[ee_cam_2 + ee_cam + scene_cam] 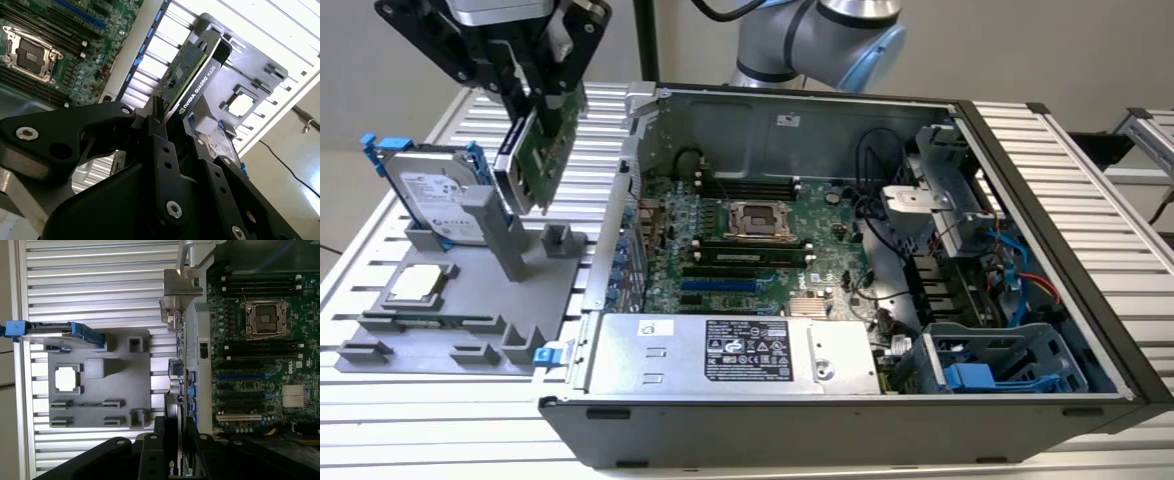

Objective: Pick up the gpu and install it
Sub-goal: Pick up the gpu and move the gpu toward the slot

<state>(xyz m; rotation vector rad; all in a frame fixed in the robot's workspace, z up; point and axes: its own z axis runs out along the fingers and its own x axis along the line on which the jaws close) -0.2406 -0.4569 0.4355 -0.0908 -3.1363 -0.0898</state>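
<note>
Gpu: I see the gpu [534, 158] held off the table at about ten o'clock in the exterior view. It is tilted, with its green board face toward the computer case. In the second wrist view its black shroud edge [196, 85] faces the camera.
Pincer: the pincer [534, 95] is clenched on the card's upper edge, one black finger [161, 131] on each face. In the first wrist view the gpu [175, 385] runs edge-on out from between them.
Bracket: the card's silver bracket [179, 287] is at its far end from the pincer.
Holder: a grey holder tray [454, 305] lies on the table at about eight o'clock, below and beside the card.
Hard drive: a blue-framed hard drive [434, 195] stands upright in the tray, at nine o'clock from the card.
Chip: a square processor chip [420, 285] lies flat in the tray.
Case: the open computer case [1067, 220] sits at three o'clock from the card, with the motherboard [734, 250] exposed and the power supply [734, 350] along its six o'clock side.
Table: the ribbed metal table [400, 420] carries the tray and the case.
</note>
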